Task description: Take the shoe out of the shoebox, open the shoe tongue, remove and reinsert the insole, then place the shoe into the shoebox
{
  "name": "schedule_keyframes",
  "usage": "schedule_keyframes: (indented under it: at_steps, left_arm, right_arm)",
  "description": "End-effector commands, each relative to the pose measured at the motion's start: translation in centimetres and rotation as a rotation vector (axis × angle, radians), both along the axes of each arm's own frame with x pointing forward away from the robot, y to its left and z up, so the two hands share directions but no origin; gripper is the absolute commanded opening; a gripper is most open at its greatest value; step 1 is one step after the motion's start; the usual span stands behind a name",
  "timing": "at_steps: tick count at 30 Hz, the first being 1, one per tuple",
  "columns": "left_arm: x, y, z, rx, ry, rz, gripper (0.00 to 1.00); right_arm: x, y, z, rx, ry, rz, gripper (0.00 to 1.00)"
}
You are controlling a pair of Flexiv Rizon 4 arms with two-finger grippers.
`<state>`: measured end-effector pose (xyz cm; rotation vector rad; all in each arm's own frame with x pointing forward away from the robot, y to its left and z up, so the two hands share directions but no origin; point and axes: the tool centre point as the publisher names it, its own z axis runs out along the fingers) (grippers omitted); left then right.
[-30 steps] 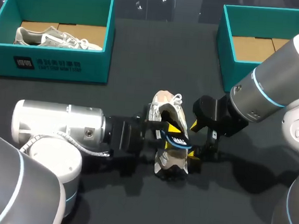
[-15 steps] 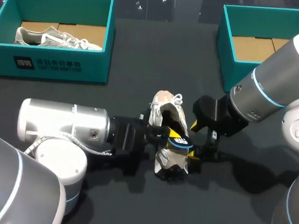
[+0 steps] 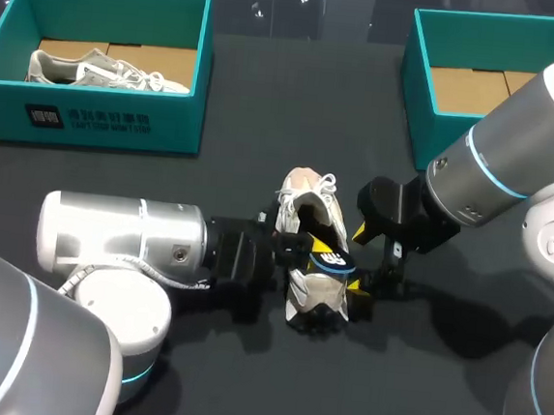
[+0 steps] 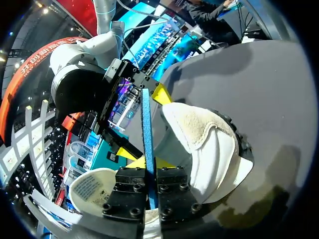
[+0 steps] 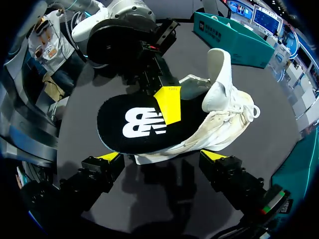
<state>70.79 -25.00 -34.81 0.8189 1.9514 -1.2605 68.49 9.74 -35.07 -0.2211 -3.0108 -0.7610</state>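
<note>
A white and beige shoe [image 3: 307, 220] lies on the dark table at its middle, toe pointing away. Its black insole [image 3: 332, 263], with a white logo [image 5: 144, 124] and a blue edge [image 4: 147, 124], sticks up out of the heel opening. My left gripper [image 3: 320, 247] comes in from the left and is shut on the insole; one yellow tip [image 5: 168, 104] presses flat on its top face. My right gripper [image 3: 361, 261] stands open at the shoe's heel end, its fingers [image 5: 107, 158] both on the right side of the shoe [image 5: 222, 112] without squeezing it.
A teal shoebox [image 3: 100, 119] at the back left holds a second grey shoe [image 3: 104, 71]. Another teal shoebox [image 3: 420, 104] at the back right shows only its cardboard floor. Both arms crowd the table's middle.
My left gripper has closed on the insole, and the left arm has slid a little to the right toward the shoe. The right arm and the shoe have kept still.
</note>
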Motion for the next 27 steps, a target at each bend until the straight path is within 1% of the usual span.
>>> schedule_keyframes:
  at_steps: [1, 3, 4, 5, 6, 7, 13, 17, 19, 21, 22, 24, 27]
  left_arm:
    - [0.7, -0.5, -0.2, 0.001, 0.023, 0.008, 0.00]
    - [0.6, -0.4, 0.1, -0.013, 0.044, 0.005, 0.00]
    - [0.5, -0.4, 0.4, -0.021, 0.059, 0.001, 0.07]
    - [0.4, -0.4, 0.6, -0.028, 0.070, -0.001, 0.17]
    - [0.3, -0.3, 0.8, -0.034, 0.074, -0.004, 0.22]
    - [0.1, -0.3, 1.1, -0.041, 0.084, -0.009, 0.23]
    - [-1.2, -0.1, 2.6, -0.067, 0.121, -0.062, 0.25]
    - [-2.1, -0.1, 3.1, -0.071, 0.120, -0.097, 0.24]
    - [-2.5, -0.2, 3.3, -0.074, 0.124, -0.112, 0.25]
    - [-2.7, -0.4, 3.2, -0.071, 0.122, -0.121, 0.24]
    - [-2.8, -0.5, 3.1, -0.066, 0.123, -0.128, 0.19]
    - [-2.8, -0.7, 2.7, -0.054, 0.115, -0.132, 0.00]
    - [-2.5, -1.1, 1.8, -0.026, 0.046, -0.121, 0.00]
  right_arm:
    - [-0.1, 0.0, -0.1, 0.001, -0.002, -0.001, 1.00]
    - [-0.1, 0.0, -0.1, 0.001, -0.002, -0.001, 1.00]
    - [-0.1, 0.0, -0.1, 0.001, -0.002, -0.001, 1.00]
    - [-0.1, 0.0, -0.1, 0.001, -0.002, -0.001, 1.00]
    - [-0.1, 0.0, -0.1, 0.001, -0.002, -0.001, 1.00]
    - [-0.1, 0.0, -0.1, 0.001, -0.002, -0.001, 1.00]
    - [-0.1, 0.0, -0.1, 0.001, -0.002, -0.001, 1.00]
    - [-0.1, 0.0, -0.1, 0.001, -0.002, -0.001, 1.00]
    - [-0.1, 0.0, -0.1, 0.001, -0.002, -0.001, 1.00]
    - [-0.1, 0.0, -0.1, 0.001, -0.002, -0.001, 1.00]
    - [-0.1, 0.0, -0.1, 0.001, -0.002, -0.001, 1.00]
    - [-0.1, 0.0, -0.1, 0.001, -0.002, -0.001, 1.00]
    - [-0.1, 0.0, -0.1, 0.001, -0.002, -0.001, 1.00]
